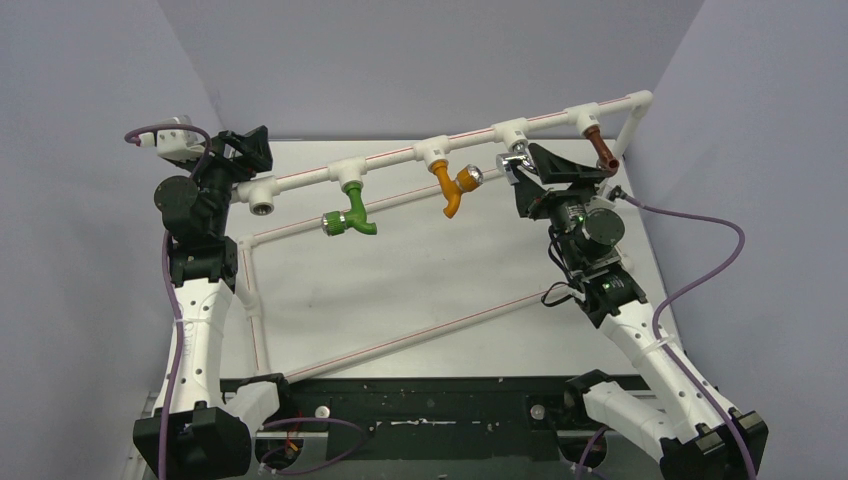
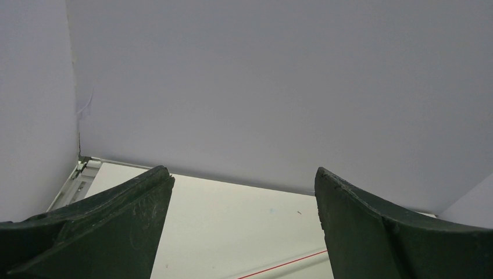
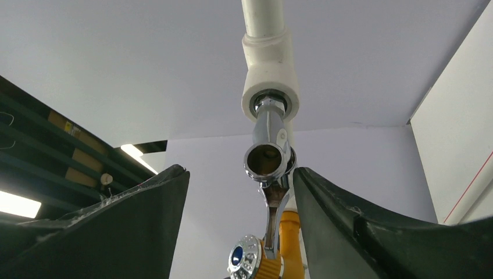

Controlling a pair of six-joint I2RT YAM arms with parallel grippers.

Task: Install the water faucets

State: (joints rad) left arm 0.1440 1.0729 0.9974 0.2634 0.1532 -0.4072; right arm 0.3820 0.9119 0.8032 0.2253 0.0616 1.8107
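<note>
A chrome water faucet [image 1: 514,163] hangs screwed into a white tee [image 1: 511,131] on the raised pipe, between the orange tap [image 1: 451,187] and the brown tap [image 1: 601,151]. In the right wrist view the chrome faucet [image 3: 268,152] stands between the jaws of my right gripper [image 3: 241,175], which is open. Its right finger [image 3: 325,203] lies close against the faucet's lever, and the left finger is well apart. My left gripper [image 1: 252,150] is open at the pipe's left end. The left wrist view shows that gripper [image 2: 244,177] holding nothing.
A green tap [image 1: 350,216] hangs on the second tee from the left. A bare threaded socket [image 1: 262,207] sits at the pipe's left end near my left gripper. White pipes with red stripes [image 1: 400,340] frame the table. Grey walls close in on three sides.
</note>
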